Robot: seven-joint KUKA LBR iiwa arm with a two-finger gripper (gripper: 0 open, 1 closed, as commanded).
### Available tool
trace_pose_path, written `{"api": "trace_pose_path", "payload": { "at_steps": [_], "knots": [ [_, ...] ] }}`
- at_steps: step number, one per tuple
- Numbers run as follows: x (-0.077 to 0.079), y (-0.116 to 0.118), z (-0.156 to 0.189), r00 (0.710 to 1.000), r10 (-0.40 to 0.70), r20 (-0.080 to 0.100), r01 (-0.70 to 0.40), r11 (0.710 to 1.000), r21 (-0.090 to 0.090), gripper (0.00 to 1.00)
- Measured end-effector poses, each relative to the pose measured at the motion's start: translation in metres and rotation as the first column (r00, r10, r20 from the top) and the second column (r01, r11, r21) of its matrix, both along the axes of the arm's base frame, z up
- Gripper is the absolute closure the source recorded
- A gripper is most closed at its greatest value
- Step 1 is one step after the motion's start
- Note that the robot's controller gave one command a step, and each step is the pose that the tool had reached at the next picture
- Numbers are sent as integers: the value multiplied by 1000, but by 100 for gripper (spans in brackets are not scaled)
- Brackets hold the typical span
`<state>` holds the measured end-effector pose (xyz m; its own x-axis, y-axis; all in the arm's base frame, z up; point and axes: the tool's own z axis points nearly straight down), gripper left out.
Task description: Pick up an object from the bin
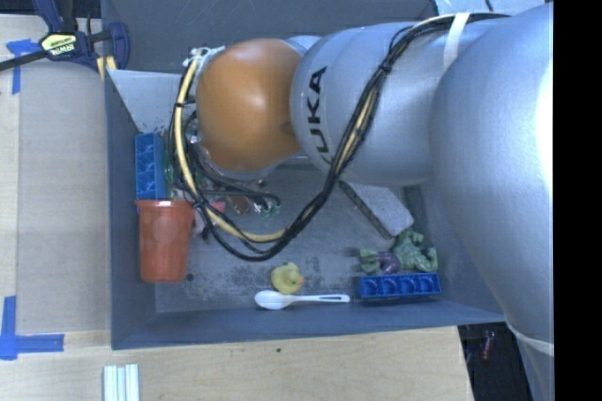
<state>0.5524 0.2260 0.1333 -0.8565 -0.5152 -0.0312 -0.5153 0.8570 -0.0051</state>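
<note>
Grey bin (118, 248) walls ringed my arm's orange wrist (246, 103) at the left, just beside an orange cup (165, 239) and blue brick (148, 166); whether it gripped anything, I couldn't tell.

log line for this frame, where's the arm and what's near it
arm: wrist over left of bin | nearest: orange cup, blue block | grasp: cannot tell | front: white spoon

cup (165, 244) — orange-red | spoon (299, 299) white | brick (399, 286) blue | lump (287, 277) yellow | toy (411, 250) green | bin (282, 328) — grey
</note>
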Motion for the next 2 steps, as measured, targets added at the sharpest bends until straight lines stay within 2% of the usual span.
{"api": "trace_pose_path", "payload": {
  "at_steps": [1, 2],
  "knots": [
    [12, 8, 36, 1000, 14, 8, -14, 1000, 1, 100],
    [15, 15, 92, 1000, 18, 8, -18, 1000, 1, 100]
  ]
}}
